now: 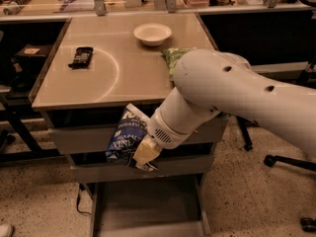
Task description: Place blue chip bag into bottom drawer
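My gripper (144,154) is shut on the blue chip bag (125,136), a dark blue crinkly bag with white lettering. It holds the bag in the air in front of the two upper grey drawer fronts, off the table's front edge. The bottom drawer (148,209) is pulled open below, a shallow grey tray with a flat floor, directly under the bag. My white arm reaches in from the right and hides part of the table top.
On the table top (98,83) lie a small black packet (81,56), a white bowl (152,33) and a green chip bag (174,57) partly hidden by my arm. An office chair base (291,167) stands at the right.
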You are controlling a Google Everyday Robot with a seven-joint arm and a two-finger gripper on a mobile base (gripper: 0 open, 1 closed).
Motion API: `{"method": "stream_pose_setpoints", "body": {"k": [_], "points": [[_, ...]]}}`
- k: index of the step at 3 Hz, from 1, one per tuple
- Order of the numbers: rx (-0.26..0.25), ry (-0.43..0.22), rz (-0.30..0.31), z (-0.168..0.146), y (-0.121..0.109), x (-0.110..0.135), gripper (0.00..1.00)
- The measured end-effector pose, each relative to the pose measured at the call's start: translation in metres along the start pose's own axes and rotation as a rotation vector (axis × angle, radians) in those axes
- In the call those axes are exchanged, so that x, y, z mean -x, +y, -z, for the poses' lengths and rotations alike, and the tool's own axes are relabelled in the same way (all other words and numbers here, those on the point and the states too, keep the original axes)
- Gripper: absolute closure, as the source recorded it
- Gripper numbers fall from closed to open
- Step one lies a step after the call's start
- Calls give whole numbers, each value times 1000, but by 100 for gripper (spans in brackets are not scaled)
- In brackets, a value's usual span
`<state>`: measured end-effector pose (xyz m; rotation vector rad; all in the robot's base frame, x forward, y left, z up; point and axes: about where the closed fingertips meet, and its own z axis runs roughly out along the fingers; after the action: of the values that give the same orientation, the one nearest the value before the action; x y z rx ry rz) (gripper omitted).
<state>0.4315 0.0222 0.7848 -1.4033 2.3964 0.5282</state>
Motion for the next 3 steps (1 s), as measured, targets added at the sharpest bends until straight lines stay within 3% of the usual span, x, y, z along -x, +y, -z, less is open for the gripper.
{"method": "stream_pose_setpoints", "body": {"k": [1,2,3], "points": [[0,0,-1,0,0,0,100],[50,0,-72,-32,15,-25,100],[138,2,-170,-85,35,-64,100]]}}
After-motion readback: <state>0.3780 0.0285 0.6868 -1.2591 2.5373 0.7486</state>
